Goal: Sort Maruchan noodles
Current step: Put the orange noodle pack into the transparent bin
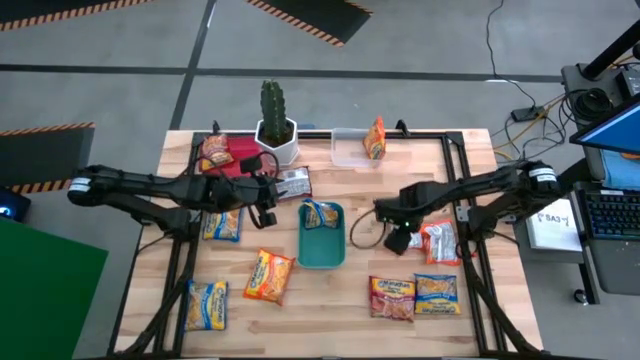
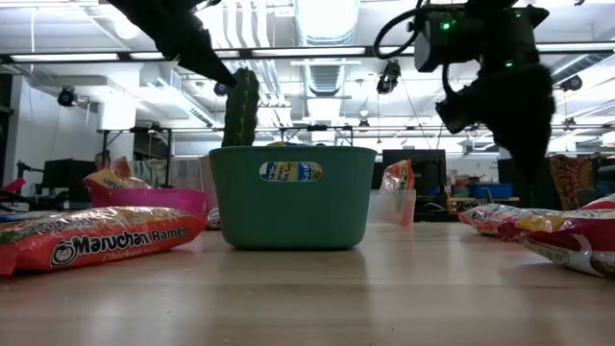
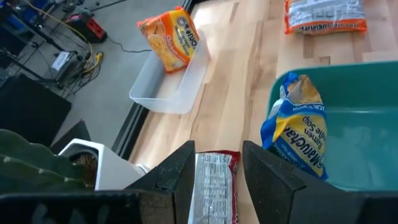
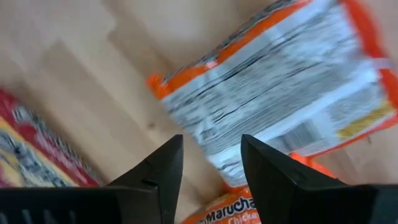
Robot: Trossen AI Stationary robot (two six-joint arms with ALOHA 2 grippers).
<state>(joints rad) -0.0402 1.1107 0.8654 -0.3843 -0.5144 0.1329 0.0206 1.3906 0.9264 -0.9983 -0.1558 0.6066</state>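
Observation:
Maruchan packets lie flat across the table. My left gripper [image 1: 268, 205] [image 3: 217, 149] hovers open above a white-red packet [image 1: 292, 183] [image 3: 214, 183], which shows between its fingers, beside the green tray [image 1: 322, 240]. A yellow-blue packet [image 1: 320, 214] [image 3: 297, 127] leans inside that tray. My right gripper [image 1: 398, 238] [image 4: 211, 142] is open above a white-orange packet [image 1: 438, 242] [image 4: 280, 93] lying on the wood. In the low view the right gripper [image 2: 514, 125] hangs just above the table. An orange packet [image 1: 375, 138] stands in the clear tray [image 1: 350, 152]. Another packet [image 1: 215, 152] lies in the pink tray [image 1: 240, 150].
A cactus in a white pot [image 1: 276, 125] stands at the far edge between the pink and clear trays. Loose packets lie near the left edge [image 1: 222, 225] [image 1: 206, 305], in the middle [image 1: 268, 277] and at the near right [image 1: 392, 297] [image 1: 438, 293]. Bare wood shows along the near middle.

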